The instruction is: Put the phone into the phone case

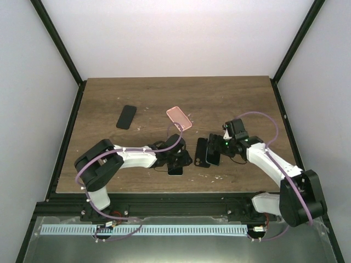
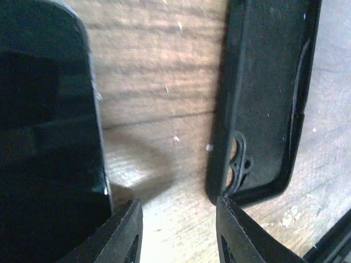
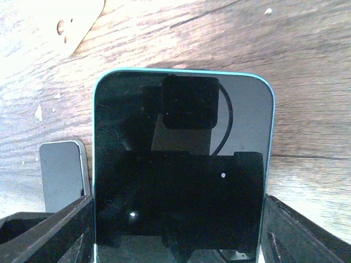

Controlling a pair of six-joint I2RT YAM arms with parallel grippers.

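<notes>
My right gripper (image 1: pixel 215 148) (image 3: pixel 178 222) is shut on a phone with a black screen and teal edge (image 3: pixel 184 164), one finger on each long side. It holds the phone (image 1: pixel 214 158) just right of the empty black phone case (image 1: pixel 202 150), which lies flat on the table. The left wrist view shows that case (image 2: pixel 269 93) with its camera cutout. My left gripper (image 1: pixel 176 160) (image 2: pixel 178 219) is open and empty over bare wood, its right fingertip close to the case's corner. A second dark phone (image 2: pixel 44 142) lies by its left finger.
A pink case (image 1: pixel 179 118) (image 3: pixel 68 22) lies behind the grippers. A black phone or case (image 1: pixel 126 116) lies at the far left. The silver-edged phone (image 1: pixel 175 170) (image 3: pixel 61 175) lies under my left gripper near the table's front edge.
</notes>
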